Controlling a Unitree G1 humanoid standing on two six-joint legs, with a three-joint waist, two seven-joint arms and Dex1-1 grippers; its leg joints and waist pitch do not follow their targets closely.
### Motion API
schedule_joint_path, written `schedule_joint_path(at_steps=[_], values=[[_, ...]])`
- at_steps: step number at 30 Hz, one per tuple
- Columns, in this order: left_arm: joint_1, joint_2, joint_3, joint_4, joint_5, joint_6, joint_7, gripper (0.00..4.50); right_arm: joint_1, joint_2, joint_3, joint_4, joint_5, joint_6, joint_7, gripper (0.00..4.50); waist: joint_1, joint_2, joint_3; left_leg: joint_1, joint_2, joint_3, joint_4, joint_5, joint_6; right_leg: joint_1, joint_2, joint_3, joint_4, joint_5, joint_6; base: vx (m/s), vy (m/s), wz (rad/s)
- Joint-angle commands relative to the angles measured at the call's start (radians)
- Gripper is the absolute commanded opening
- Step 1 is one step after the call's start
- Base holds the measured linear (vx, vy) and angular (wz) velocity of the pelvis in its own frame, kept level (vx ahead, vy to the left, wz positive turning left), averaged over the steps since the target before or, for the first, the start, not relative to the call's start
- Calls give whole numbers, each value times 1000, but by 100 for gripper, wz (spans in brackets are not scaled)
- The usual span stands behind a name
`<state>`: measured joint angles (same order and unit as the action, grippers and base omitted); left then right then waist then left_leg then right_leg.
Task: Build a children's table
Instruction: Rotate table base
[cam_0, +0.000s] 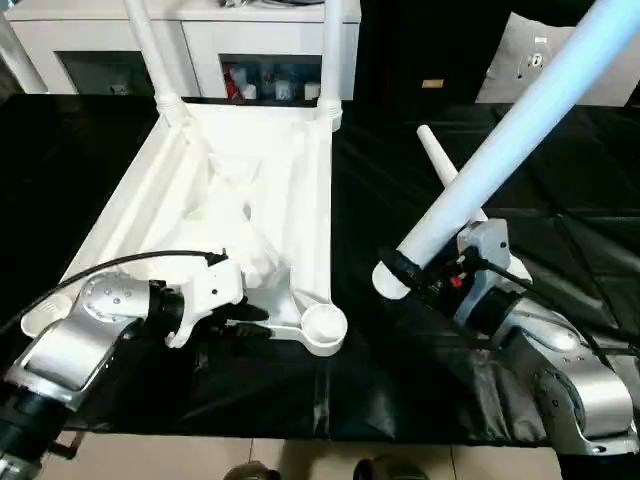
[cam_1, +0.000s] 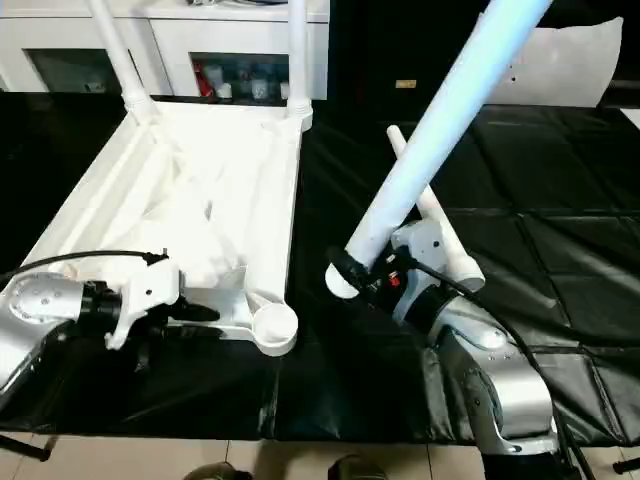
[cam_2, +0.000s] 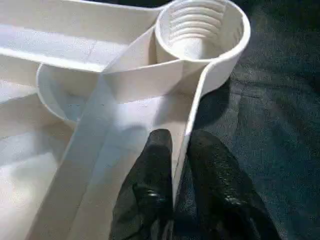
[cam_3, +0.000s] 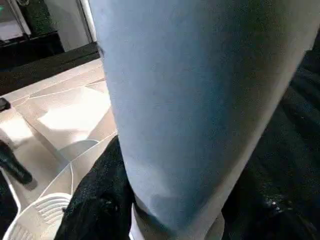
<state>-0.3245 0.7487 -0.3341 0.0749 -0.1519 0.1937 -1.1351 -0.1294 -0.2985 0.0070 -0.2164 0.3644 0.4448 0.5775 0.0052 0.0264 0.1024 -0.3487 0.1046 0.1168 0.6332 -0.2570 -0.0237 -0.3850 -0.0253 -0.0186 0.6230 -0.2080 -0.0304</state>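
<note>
- Tabletop (cam_0: 250, 190) upside down on black cloth (cam_0: 400, 390), ribbed underside up, near edge toward the robot.
- Left gripper (cam_2: 177, 165) at near edge of tabletop, black fingers (cam_2: 150, 200) pinching the thin upright edge wall, one finger inside the wall, one outside; narrow gap, wall between them.
- Empty threaded corner socket (cam_0: 324, 327) just beyond left gripper, at near right corner of tabletop; ridges inside visible in left wrist view.
- Right gripper (cam_0: 420, 275) clamped around thick end of a long white leg (cam_0: 520, 130); leg tilted, rising up and away to the right, out past the top of the picture.
- Butt end of held leg near the empty socket, apart from it, above the cloth.
- Two legs (cam_0: 150, 50) already standing in the far corner sockets, second one (cam_0: 333, 50) at far right corner.
- Fourth leg (cam_0: 440, 165) lying on cloth behind the right gripper, partly hidden by the held leg.
- Black cloth covering a low surface, creased, pale floor (cam_0: 300, 460) at near edge.
- White cabinet (cam_0: 250, 40) with glass doors behind, small items inside, too small to tell.
- Black cable (cam_0: 120, 265) looping over the left forearm.
</note>
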Motion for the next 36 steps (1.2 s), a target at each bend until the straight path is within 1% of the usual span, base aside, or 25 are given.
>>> schedule_joint_path(at_steps=[1,2,3,5,7,10,12,13,14,15,17,20,22,23,24,25,26,28,30,31,32,33,34,35,36], values=[[-24,-6,-4,34,66,-82,-3,44,-6,-3,5,-20,9,-9,10,192,1,8,-54,-2,107,-32,-94,-77,39,51,-126,65,-77,-138,-274,0,0,0],[-26,-8,-5,40,69,-86,0,34,-6,-3,6,-20,9,-10,10,192,2,9,-53,0,108,-31,-95,-92,34,50,-126,66,-79,-161,-270,0,0,0],[-28,-10,-10,52,78,-98,3,27,-7,-2,10,-20,8,-10,11,192,1,10,-54,-3,108,-33,-96,-95,31,52,-127,66,-78,-174,-265,0,0,0],[-29,-15,-19,64,85,-106,8,17,-13,-1,14,-20,9,-10,11,192,-1,9,-53,-5,109,-35,-99,-106,25,52,-128,65,-78,-191,-259,0,0,0],[-31,-20,-21,68,86,-106,13,10,-18,0,14,-19,10,-9,12,192,-6,8,-55,-5,110,-35,-98,-108,22,53,-129,67,-78,-195,-256,0,0,0],[-35,-53,-16,72,71,-78,29,0,-34,3,15,-14,13,-7,13,192,-11,6,-59,-8,107,-33,-93,-70,31,55,-130,67,-77,-159,-263,0,0,0],[-37,-95,-2,58,40,-12,57,0,-50,11,17,-10,22,2,13,192,-13,10,-65,-9,107,-32,-89,-32,39,59,-129,64,-72,-104,-278,0,0,0],[-37,-95,-2,58,40,-12,57,0,-50,11,17,-10,22,2,13,192,-14,9,-66,-8,107,-31,-89,-27,40,59,-129,64,-71,-92,-282,0,0,0],[-43,-129,6,46,16,34,82,0,-63,13,23,-11,29,14,17,192,-13,9,-68,-8,108,-31,-87,-16,44,61,-129,64,-69,-72,-289,0,0,0],[-46,-142,10,41,4,50,90,0,-69,11,29,-12,29,20,21,192,-13,9,-71,-7,107,-30,-85,-3,48,61,-127,61,-66,-50,-298,0,0,0],[-51,-151,7,34,-1,51,86,0,-76,6,41,-11,21,20,30,192,-12,9,-72,-11,106,-30,-83,9,56,64,-128,61,-66,-34,-300,0,0,0],[-52,-144,-13,47,35,7,70,0,-81,10,46,-3,18,13,31,192,-10,9,-74,-9,107,-30,-83,22,70,65,-126,60,-66,-14,-294,0,0,0],[-52,-141,-17,54,47,4,67,0,-83,12,47,-1,17,12,32,192,-9,11,-76,-9,108,-30,-83,33,74,65,-126,59,-64,6,-294,0,0,0],[-62,-139,-29,95,110,-19,104,0,-87,13,52,-2,17,17,34,192,-8,14,-77,-8,107,-30,-82,38,79,65,-125,59,-64,14,-292,0,0,0],[-62,-139,-29,95,110,-19,104,0,-87,13,52,-2,17,17,34,192,-7,12,-77,-7,107,-29,-82,36,78,65,-125,59,-64,12,-293,0,0,0],[-64,-141,-26,100,115,-13,112,0,-89,13,55,-2,18,19,33,192,-6,13,-76,-7,107,-29,-83,32,77,65,-126,59,-65,7,-293,0,0,0],[-66,-149,-13,99,90,12,101,55,-92,11,59,-2,20,22,32,192,-5,13,-75,-7,107,-29,-83,18,66,65,-126,59,-66,-18,-294,0,0,0],[-67,-154,1,101,64,27,87,55,-93,7,65,-5,22,26,35,192,-5,9,-74,-6,107,-28,-84,1,57,65,-127,60,-69,-47,-293,0,0,0],[-70,-160,11,122,54,6,84,75,-94,6,70,-6,23,28,37,192,-4,11,-75,-6,104,-27,-83,-3,53,64,-125,61,-71,-65,-287,0,0,0],[-70,-160,11,122,54,6,84,75,-94,6,70,-6,23,28,37,192,-4,11,-75,-5,105,-27,-83,-3,53,64,-125,61,-71,-67,-287,0,0,0],[-71,-163,14,134,53,-9,82,99,-94,6,71,-7,23,29,38,192,-2,12,-75,-5,107,-27,-84,-8,51,62,-125,61,-72,-69,-285,0,0,0],[-71,-169,19,144,44,-12,75,103,-94,6,71,-8,23,30,39,192,-1,11,-75,-5,108,-27,-85,-8,50,62,-125,61,-71,-66,-285,0,0,0],[-73,-172,19,154,40,-19,68,70,-94,5,71,-9,23,31,40,192,0,13,-75,-5,107,-27,-84,-6,50,62,-125,61,-71,-62,-285,0,0,0],[-74,-172,19,156,40,-21,65,52,-94,5,72,-10,23,31,40,192,3,12,-77,-4,108,-27,-84,0,50,61,-125,60,-68,-46,-287,0,0,0],[-75,-173,19,159,40,-23,62,64,-94,5,72,-10,23,32,40,192,4,12,-77,-5,109,-28,-84,8,51,62,-126,60,-66,-30,-288,0,0,0]])
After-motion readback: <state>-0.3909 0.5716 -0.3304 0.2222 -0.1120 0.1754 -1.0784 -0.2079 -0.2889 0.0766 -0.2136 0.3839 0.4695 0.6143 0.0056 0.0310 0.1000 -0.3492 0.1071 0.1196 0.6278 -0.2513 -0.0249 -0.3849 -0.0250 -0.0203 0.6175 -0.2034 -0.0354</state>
